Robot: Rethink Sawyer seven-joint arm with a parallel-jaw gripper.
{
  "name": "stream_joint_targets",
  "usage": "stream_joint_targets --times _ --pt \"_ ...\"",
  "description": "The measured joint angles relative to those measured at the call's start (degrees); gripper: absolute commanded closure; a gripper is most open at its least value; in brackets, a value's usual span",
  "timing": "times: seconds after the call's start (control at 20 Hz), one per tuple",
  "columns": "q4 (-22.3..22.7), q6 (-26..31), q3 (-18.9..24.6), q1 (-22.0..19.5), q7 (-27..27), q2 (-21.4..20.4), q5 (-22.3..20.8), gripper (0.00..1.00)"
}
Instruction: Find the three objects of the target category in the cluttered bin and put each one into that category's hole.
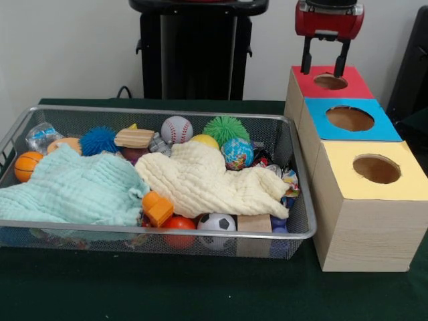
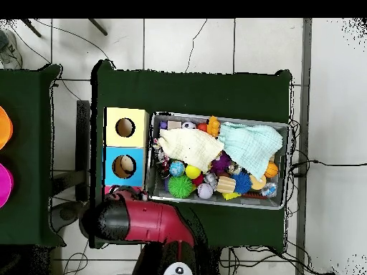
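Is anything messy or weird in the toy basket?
Nothing looks broken or spilled. The wire bin is just cluttered: a cream cloth and a mint cloth lie crumpled over the toys, hiding some. The gripper hangs over the red box's hole.

Front low, near; overhead straight down; both share bin (image 1: pixel 302 231) (image 2: pixel 283 204).

Inventory as recorded:
- Wire mesh bin (image 1: pixel 294 140): one.
- Cloths: two, one mint green cloth (image 1: pixel 73 190) and one cream cloth (image 1: pixel 207 180).
- Boxes with holes: three, namely the red box (image 1: pixel 348 85), blue box (image 1: pixel 381 124) and yellow box (image 1: pixel 361 214).
- Spiky balls: two, blue (image 1: pixel 99 140) and green (image 1: pixel 226 128).
- One each: baseball (image 1: pixel 176 130), soccer ball (image 1: pixel 217 223), globe ball (image 1: pixel 237 153), mini basketball (image 1: pixel 27 166).
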Motion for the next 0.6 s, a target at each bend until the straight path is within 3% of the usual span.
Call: stream_joint_targets --times 0.6 --pt "-2.00 2.90 1.32 -7.57 0.00 -0.78 -3.93 0.00"
